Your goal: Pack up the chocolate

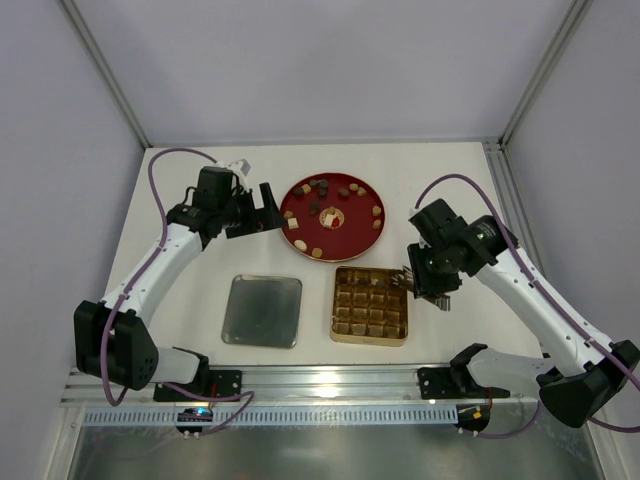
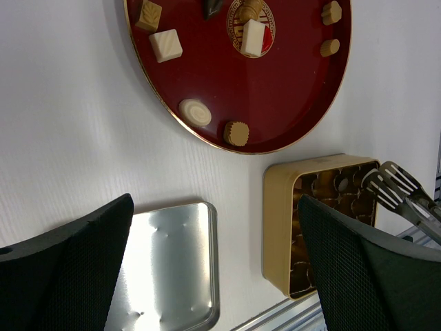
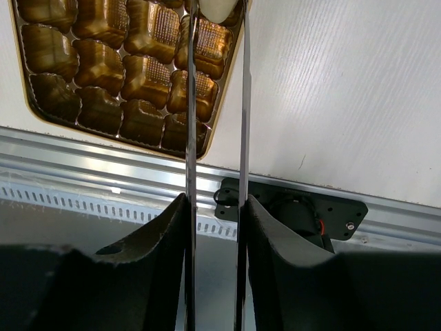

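Several pieces of chocolate lie scattered on the red plate: a white square, a cream round and a tan round among them. My left gripper hovers open and empty just left of the plate. My right gripper is shut on metal tongs. The tong tips reach over the right edge of the gold gridded tin and hold nothing; a cream-white chocolate lies in the tin, half cut off by the top of the right wrist view.
A silver tin lid lies flat left of the tin. An aluminium rail runs along the near table edge, with both arm bases bolted to it. White walls enclose the back and sides.
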